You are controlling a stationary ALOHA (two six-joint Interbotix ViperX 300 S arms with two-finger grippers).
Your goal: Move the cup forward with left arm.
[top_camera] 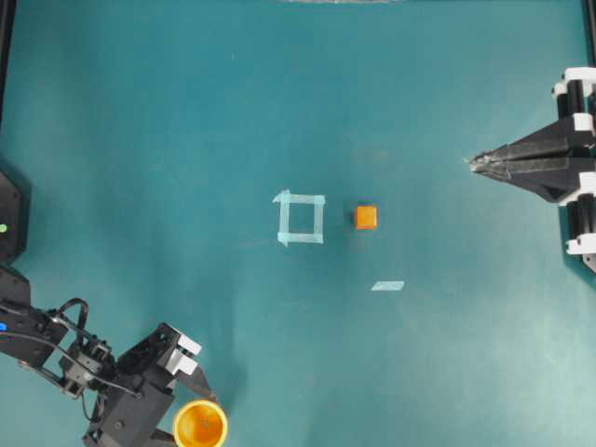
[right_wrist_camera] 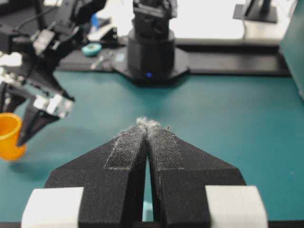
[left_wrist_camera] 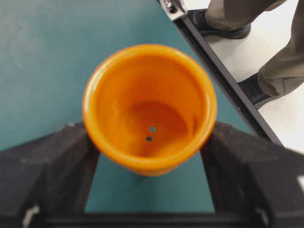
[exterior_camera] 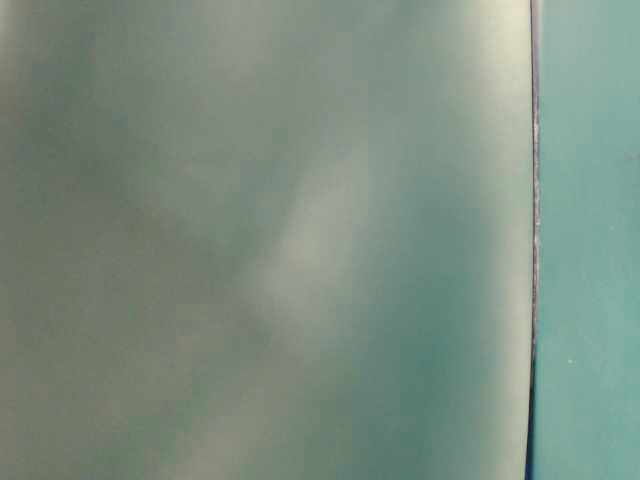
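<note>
The yellow-orange cup (top_camera: 200,425) sits at the bottom left edge of the overhead view, on the teal table. My left gripper (top_camera: 207,417), on the black cabled arm, is shut on it. In the left wrist view the cup (left_wrist_camera: 149,109) fills the gap, and both black fingers (left_wrist_camera: 61,161) press against its sides. The cup also shows at the left edge of the right wrist view (right_wrist_camera: 8,135). My right gripper (top_camera: 475,163) is a shut, empty pointed wedge at the far right, with its pads together in its own view (right_wrist_camera: 148,124).
A small orange cube (top_camera: 366,217) lies mid-table beside a pale tape square (top_camera: 300,218). A tape strip (top_camera: 387,286) lies lower right. The black table frame (left_wrist_camera: 223,76) runs just beyond the cup, and a person's legs stand outside it. The table-level view is blurred.
</note>
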